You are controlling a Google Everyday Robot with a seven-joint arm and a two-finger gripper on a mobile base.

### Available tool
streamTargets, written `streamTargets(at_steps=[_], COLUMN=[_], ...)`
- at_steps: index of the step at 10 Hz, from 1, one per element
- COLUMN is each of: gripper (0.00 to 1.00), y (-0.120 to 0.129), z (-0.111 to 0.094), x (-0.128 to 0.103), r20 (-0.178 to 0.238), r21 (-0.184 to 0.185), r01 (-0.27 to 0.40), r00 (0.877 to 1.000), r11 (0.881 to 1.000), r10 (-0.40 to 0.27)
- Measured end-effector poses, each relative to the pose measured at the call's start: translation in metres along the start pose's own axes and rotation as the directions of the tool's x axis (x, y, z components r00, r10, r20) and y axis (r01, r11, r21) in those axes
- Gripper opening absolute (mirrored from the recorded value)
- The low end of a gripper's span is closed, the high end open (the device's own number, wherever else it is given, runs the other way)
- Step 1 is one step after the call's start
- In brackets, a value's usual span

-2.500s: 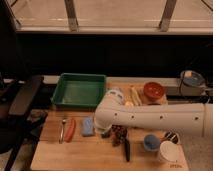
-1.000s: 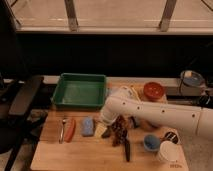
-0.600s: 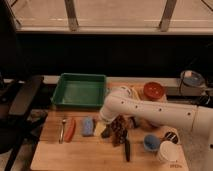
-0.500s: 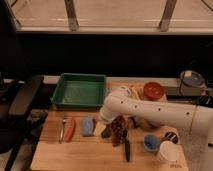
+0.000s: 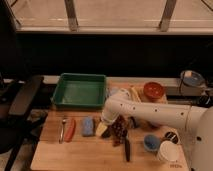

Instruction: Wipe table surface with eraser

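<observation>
Robot lab, office-like — swivel chair point(image 5: 20, 107), window wall point(image 5: 115, 12), hand point(image 5: 106, 129) low over table surface point(image 5: 75, 156).

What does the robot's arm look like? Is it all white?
Yes! The arm is a thick, smooth, rounded white tube with a bulgy joint. The gripper at its tip is white too; it sits over the light-brown wooden tabletop, beside the black-handled knife.

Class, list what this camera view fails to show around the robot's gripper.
Small black eraser: not identifiable in the camera view; the white robot arm and its gripper, low over the light-brown wooden table surface right of the pale blue block, cover that spot.
Contact: blurred dark shapes under the gripper hide whether it touches anything.
Black-handled knife: its upper end merges into those shapes.
</observation>
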Motion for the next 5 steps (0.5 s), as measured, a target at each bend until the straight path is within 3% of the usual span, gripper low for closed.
streamTargets(at_steps=[2,5], gripper=[0.78,0.76], y=[-0.0018,-0.0032], z=[0.0075,0.008], x=[0.0026,0.0034], r20=[-0.011,-0.011], r21=[0.002,0.005], r01=[-0.047,-0.048], r00=[0.999,0.999], r11=[0.999,0.999], r10=[0.047,0.048])
